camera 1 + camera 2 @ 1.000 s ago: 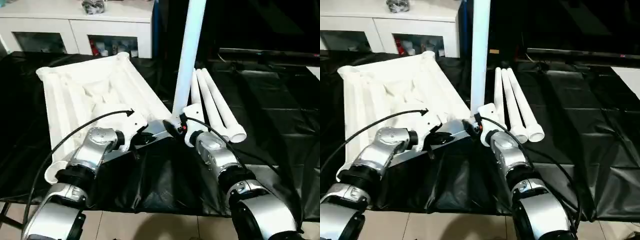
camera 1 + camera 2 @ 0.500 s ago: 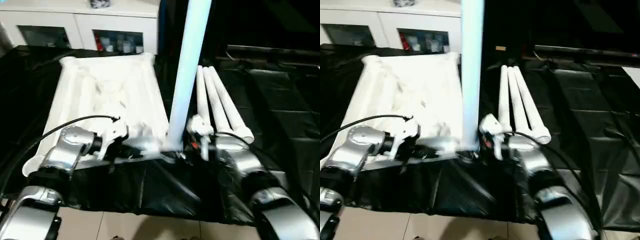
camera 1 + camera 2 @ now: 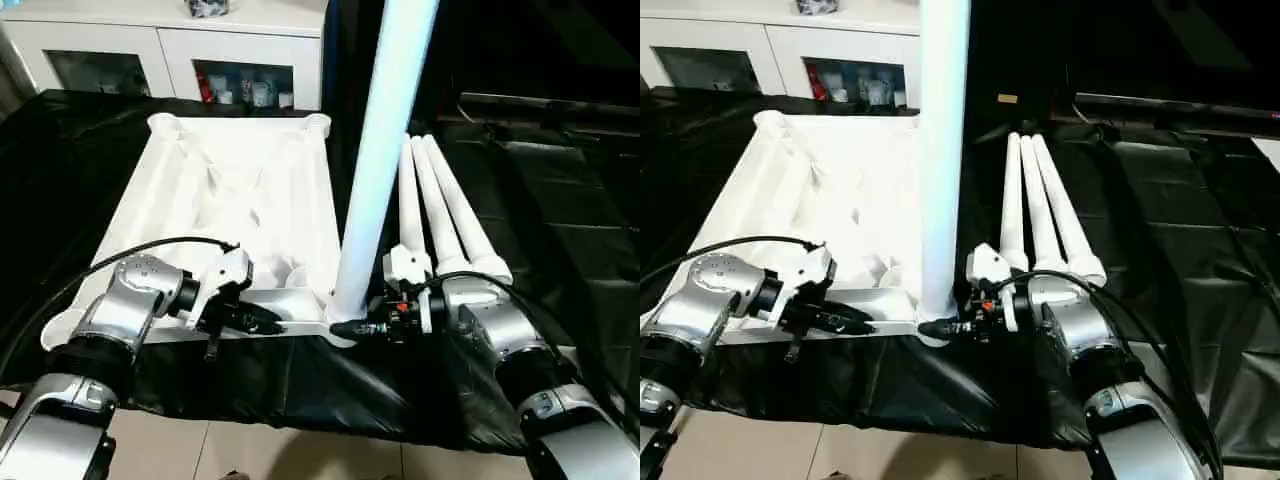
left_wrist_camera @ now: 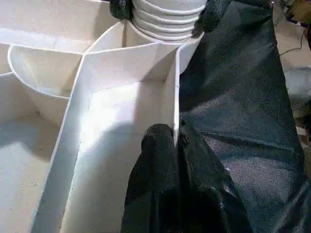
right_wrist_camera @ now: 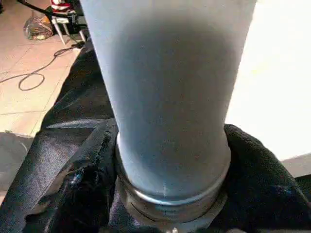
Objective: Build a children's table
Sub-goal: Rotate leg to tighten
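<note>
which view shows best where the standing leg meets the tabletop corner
The left wrist view: the leg's ribbed end sits in the tabletop's corner socket, black fingers on both sides. The eye views show the joint from afar; the right wrist view shows the tube close up.

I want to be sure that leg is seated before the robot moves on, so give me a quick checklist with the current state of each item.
1. Upright leg stands in the tabletop's near corner socket: ok.
2. Leg fully screwed home: cannot tell.
3. Right gripper around the leg's base: ok.
4. Left gripper shut on the tabletop's rim: ok.
5. Three spare legs lying together beside the tabletop: ok.
</note>
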Motion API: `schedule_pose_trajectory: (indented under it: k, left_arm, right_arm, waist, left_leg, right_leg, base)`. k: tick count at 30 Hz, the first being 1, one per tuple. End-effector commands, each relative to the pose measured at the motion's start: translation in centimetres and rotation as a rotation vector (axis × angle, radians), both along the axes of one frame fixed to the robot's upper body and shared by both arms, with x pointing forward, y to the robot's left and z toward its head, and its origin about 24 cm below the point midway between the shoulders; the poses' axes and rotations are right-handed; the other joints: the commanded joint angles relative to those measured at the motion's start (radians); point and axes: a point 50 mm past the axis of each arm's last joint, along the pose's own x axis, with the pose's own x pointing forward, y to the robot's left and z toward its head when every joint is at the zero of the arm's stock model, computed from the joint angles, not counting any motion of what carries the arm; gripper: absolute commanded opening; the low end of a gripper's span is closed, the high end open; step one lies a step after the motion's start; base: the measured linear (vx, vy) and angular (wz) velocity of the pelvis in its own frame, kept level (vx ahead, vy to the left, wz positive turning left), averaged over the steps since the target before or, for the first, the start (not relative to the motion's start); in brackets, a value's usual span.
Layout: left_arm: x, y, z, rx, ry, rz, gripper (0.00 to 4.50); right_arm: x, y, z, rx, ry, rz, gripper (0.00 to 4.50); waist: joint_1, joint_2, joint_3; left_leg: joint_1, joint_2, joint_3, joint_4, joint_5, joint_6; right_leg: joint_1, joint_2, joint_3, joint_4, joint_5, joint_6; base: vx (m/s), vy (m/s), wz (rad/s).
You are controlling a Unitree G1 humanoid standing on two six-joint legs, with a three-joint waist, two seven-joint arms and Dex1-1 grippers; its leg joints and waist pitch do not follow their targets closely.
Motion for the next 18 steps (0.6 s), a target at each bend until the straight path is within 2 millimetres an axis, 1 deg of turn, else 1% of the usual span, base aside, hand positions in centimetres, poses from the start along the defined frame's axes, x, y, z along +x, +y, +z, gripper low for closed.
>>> schedule_pose_trajectory:
  k: [1,2,3,4,5,6,7,8,9,10,11,12,13,14,16,17,18]
  left_arm:
    - [0.1,-0.9,0.4,-0.056,-0.025,-0.008,0.0]
    - [0.1,-1.0,0.4,-0.061,-0.025,0.004,0.0]
    - [0.3,-1.2,0.4,-0.064,-0.045,0.031,0.0]
    - [0.7,-1.5,0.4,-0.061,-0.072,0.073,0.0]
    - [0.9,-1.7,0.3,-0.056,-0.09,0.102,0.0]
    - [1.3,-2.1,0.2,-0.039,-0.119,0.149,0.0]
    - [1.5,-2.3,0.1,-0.031,-0.132,0.181,0.0]
    - [1.6,-2.4,0.1,-0.03,-0.134,0.187,0.0]
    - [2.0,-2.9,0.0,-0.031,-0.16,0.244,0.0]
    - [2.4,-3.6,0.1,-0.039,-0.179,0.299,0.0]
    - [2.8,-4.5,0.1,-0.043,-0.207,0.357,0.0]
    - [2.9,-4.6,0.1,-0.043,-0.211,0.365,0.0]
    - [2.9,-5.2,0.1,-0.049,-0.217,0.386,0.0]
    - [2.9,-5.8,0.0,-0.055,-0.223,0.402,0.0]
    - [2.8,-6.7,0.0,-0.063,-0.24,0.419,0.0]
    - [2.8,-6.7,0.0,-0.063,-0.24,0.419,0.0]
    - [2.5,-7.3,-0.3,-0.069,-0.245,0.398,0.0]
  right_arm:
    - [-0.7,0.6,-1.6,-0.025,0.057,-0.034,2.74]
    - [-0.5,0.7,-1.7,-0.019,0.048,-0.081,2.72]
    - [0.1,0.9,-1.9,-0.039,0.013,-0.165,2.72]
    - [0.7,1.1,-2.1,-0.061,-0.015,-0.261,2.72]
    - [1.0,1.2,-2.2,-0.072,-0.021,-0.317,2.72]
    - [1.4,1.6,-2.3,-0.072,-0.024,-0.399,2.72]
    - [1.8,1.9,-2.4,-0.07,-0.02,-0.467,2.71]
    - [1.8,1.9,-2.4,-0.07,-0.019,-0.48,2.71]
    - [2.3,2.5,-2.6,-0.061,-0.002,-0.585,2.71]
    - [2.6,3.3,-2.7,-0.066,0.005,-0.671,2.71]
    - [2.7,4.2,-3.0,-0.081,0.013,-0.744,2.71]
    - [2.7,4.3,-3.1,-0.083,0.015,-0.752,2.71]
    - [2.7,5.0,-3.2,-0.08,0.022,-0.772,2.7]
    - [2.6,5.5,-3.3,-0.076,0.031,-0.788,2.7]
    - [2.5,6.5,-3.4,-0.069,0.042,-0.812,2.7]
    - [2.5,6.5,-3.4,-0.069,0.042,-0.812,2.7]
    - [2.4,7.0,-3.3,-0.072,0.028,-0.811,2.7]
  waist:
    - [0.0,0.006,-0.057]
    - [-0.001,0.006,-0.055]
    - [-0.004,0.004,-0.052]
    - [-0.01,0.004,-0.05]
    - [-0.015,0.005,-0.048]
    - [-0.024,0.005,-0.046]
    - [-0.032,0.002,-0.046]
    - [-0.035,0.004,-0.046]
    - [-0.037,0.006,-0.046]
    - [-0.043,0.006,-0.044]
    - [-0.044,0.007,-0.047]
    - [-0.044,0.007,-0.047]
    - [-0.044,0.007,-0.045]
    - [-0.045,0.006,-0.044]
    - [-0.044,0.005,-0.047]
    - [-0.044,0.006,-0.048]
    - [-0.044,0.005,-0.049]
  left_leg:
    - [0.005,0.031,-0.01,-0.058,-0.211,0.043]
    - [0.004,0.031,-0.011,-0.059,-0.216,0.04]
    - [0.006,0.032,-0.011,-0.062,-0.236,0.03]
    - [0.006,0.029,-0.014,-0.064,-0.266,0.013]
    - [0.008,0.029,-0.016,-0.065,-0.28,0.002]
    - [0.01,0.026,-0.022,-0.067,-0.298,-0.012]
    - [0.006,0.024,-0.025,-0.068,-0.305,-0.014]
    - [0.006,0.025,-0.025,-0.068,-0.304,-0.014]
    - [0.011,0.025,-0.025,-0.068,-0.321,-0.012]
    - [0.015,0.025,-0.025,-0.067,-0.333,-0.022]
    - [0.018,0.023,-0.025,-0.065,-0.329,-0.026]
    - [0.017,0.023,-0.024,-0.064,-0.326,-0.024]
    - [0.018,0.023,-0.022,-0.065,-0.335,-0.017]
    - [0.019,0.021,-0.022,-0.065,-0.35,-0.011]
    - [0.016,0.023,-0.023,-0.066,-0.345,-0.006]
    - [0.016,0.022,-0.022,-0.065,-0.339,-0.003]
    - [0.015,0.023,-0.021,-0.065,-0.333,0.002]
  right_leg:
    - [0.057,-0.062,0.048,-0.071,-0.187,-0.237]
    - [0.056,-0.063,0.048,-0.072,-0.199,-0.234]
    - [0.052,-0.065,0.048,-0.078,-0.246,-0.225]
    - [0.051,-0.067,0.047,-0.083,-0.322,-0.204]
    - [0.048,-0.068,0.048,-0.087,-0.361,-0.193]
    - [0.047,-0.07,0.047,-0.094,-0.427,-0.173]
    - [0.051,-0.068,0.045,-0.098,-0.462,-0.153]
    - [0.049,-0.069,0.047,-0.098,-0.468,-0.147]
    - [0.042,-0.068,0.048,-0.102,-0.48,-0.141]
    - [0.037,-0.066,0.047,-0.102,-0.488,-0.141]
    - [0.037,-0.066,0.047,-0.103,-0.483,-0.142]
    - [0.037,-0.068,0.048,-0.104,-0.473,-0.145]
    - [0.035,-0.065,0.049,-0.105,-0.457,-0.148]
    - [0.035,-0.063,0.048,-0.104,-0.462,-0.145]
    - [0.039,-0.065,0.048,-0.102,-0.443,-0.148]
    - [0.039,-0.064,0.049,-0.102,-0.429,-0.15]
    - [0.038,-0.063,0.05,-0.099,-0.4,-0.158]
  base:
    - [0.0,0.0,0.0]
    - [0.0,0.0,0.0]
    - [0.0,0.0,0.0]
    - [0.0,0.0,0.0]
    - [0.0,0.0,0.0]
    - [0.0,0.0,0.0]
    - [0.0,0.0,0.0]
    - [0.0,0.0,0.0]
    - [0.0,0.0,0.0]
    - [0.0,0.0,0.0]
    - [0.0,0.0,0.0]
    - [0.0,0.0,0.0]
    - [0.0,0.0,0.0]
    - [0.0,0.0,0.0]
    - [0.0,0.0,0.0]
    - [0.0,0.0,0.0]
    - [0.0,0.0,0.0]
